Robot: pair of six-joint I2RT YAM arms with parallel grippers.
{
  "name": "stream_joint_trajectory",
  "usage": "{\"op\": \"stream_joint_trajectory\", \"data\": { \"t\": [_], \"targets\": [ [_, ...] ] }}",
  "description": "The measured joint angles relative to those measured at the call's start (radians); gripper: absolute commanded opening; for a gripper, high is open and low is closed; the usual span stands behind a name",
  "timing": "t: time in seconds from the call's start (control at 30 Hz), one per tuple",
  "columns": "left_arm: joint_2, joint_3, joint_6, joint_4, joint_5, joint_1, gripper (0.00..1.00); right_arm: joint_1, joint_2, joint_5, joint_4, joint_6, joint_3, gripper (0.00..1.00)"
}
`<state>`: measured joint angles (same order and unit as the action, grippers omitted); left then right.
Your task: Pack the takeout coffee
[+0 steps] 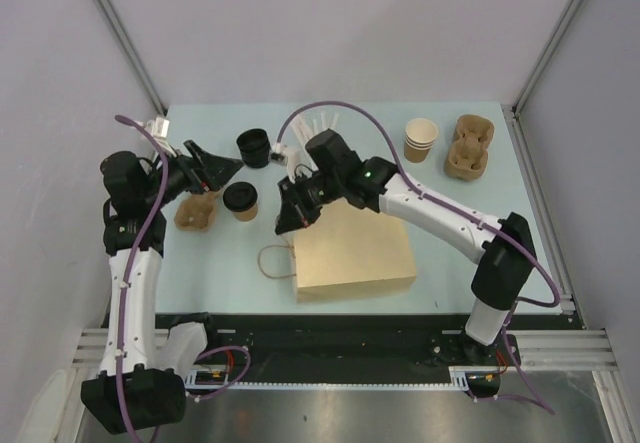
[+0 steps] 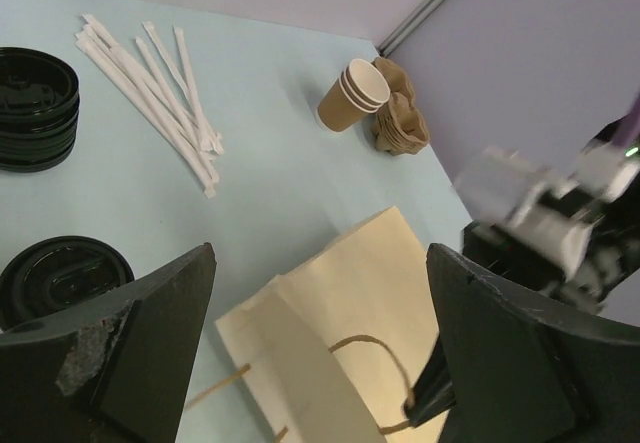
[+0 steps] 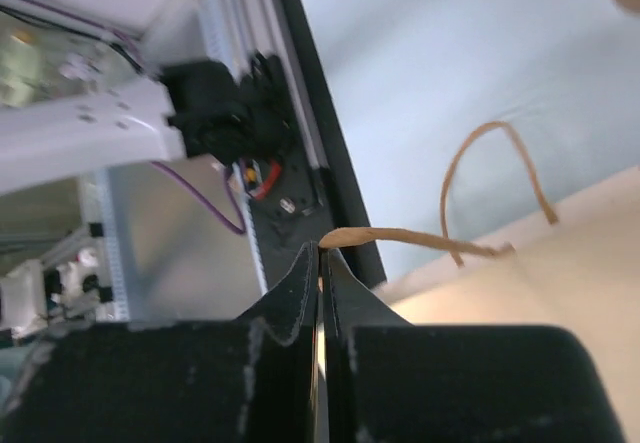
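The takeout coffee [image 1: 241,200], a short tan cup with a black lid [image 2: 60,273], stands upright left of the flat-lying tan paper bag [image 1: 355,248]. My right gripper [image 1: 287,217] is at the bag's left mouth end. In the right wrist view it [image 3: 322,251] is shut on one twine handle [image 3: 410,235], lifting it off the bag [image 3: 570,263]; the other handle [image 3: 500,178] lies loose. My left gripper [image 1: 225,169] hovers open just up-left of the coffee, nothing between its fingers [image 2: 150,343]. The bag's mouth [image 2: 300,333] shows beyond it.
A stack of loose black lids [image 1: 254,147] sits behind the coffee. Paper-wrapped straws [image 2: 150,93] lie at the back middle. Stacked lidless cups [image 1: 421,139] and pulp cup carriers [image 1: 470,148] are at the back right. Another carrier [image 1: 195,213] lies under my left arm.
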<state>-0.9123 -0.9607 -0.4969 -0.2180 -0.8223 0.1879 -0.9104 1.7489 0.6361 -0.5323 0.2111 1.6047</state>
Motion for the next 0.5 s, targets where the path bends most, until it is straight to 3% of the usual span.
{"op": "stream_joint_trajectory", "data": {
  "t": [0.23, 0.5],
  "targets": [
    [-0.019, -0.002, 0.0, 0.008, 0.0, 0.005, 0.91, 0.14, -0.034, 0.097, -0.004, 0.098, 0.196, 0.0],
    [-0.064, -0.037, -0.006, 0.026, 0.005, 0.006, 0.91, 0.361, -0.298, 0.15, -0.052, 0.13, 0.084, 0.0]
  ]
}}
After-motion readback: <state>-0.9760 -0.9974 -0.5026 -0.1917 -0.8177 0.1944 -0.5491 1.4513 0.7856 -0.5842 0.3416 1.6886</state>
